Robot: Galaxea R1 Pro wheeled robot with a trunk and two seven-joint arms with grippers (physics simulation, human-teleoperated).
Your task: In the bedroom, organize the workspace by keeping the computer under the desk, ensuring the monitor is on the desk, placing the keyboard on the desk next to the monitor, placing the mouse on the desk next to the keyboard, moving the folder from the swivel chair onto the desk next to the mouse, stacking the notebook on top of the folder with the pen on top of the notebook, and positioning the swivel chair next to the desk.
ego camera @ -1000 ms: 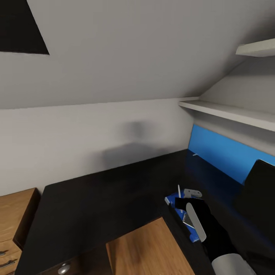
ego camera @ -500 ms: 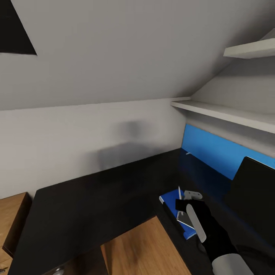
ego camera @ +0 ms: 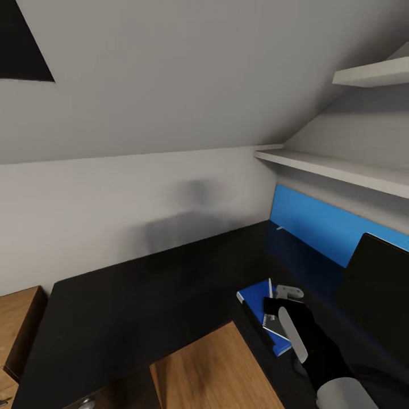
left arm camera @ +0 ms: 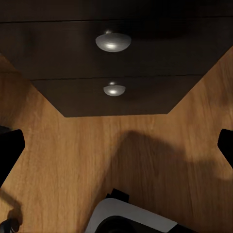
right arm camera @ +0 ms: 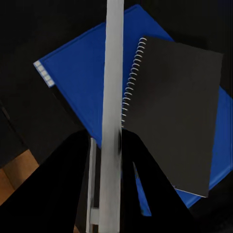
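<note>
Wide thin black flat monitor (ego camera: 379, 295): cut off at the head view's edge. Flat bright blue folder (right arm camera: 82, 87): partly covered by the small black spiral-bound notebook (right arm camera: 174, 111), and by the thin pale silver-white pen (right arm camera: 112, 97) running out between the right gripper's (right arm camera: 108, 145) fingers (right arm camera: 77, 184). Left gripper's fingertips (left arm camera: 9, 150): cropped at both edges of the left wrist view.

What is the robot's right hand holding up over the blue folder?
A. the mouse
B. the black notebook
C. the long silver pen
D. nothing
C: in the right wrist view the right end effector is shut on the pen, above the notebook lying on the folder.
</note>
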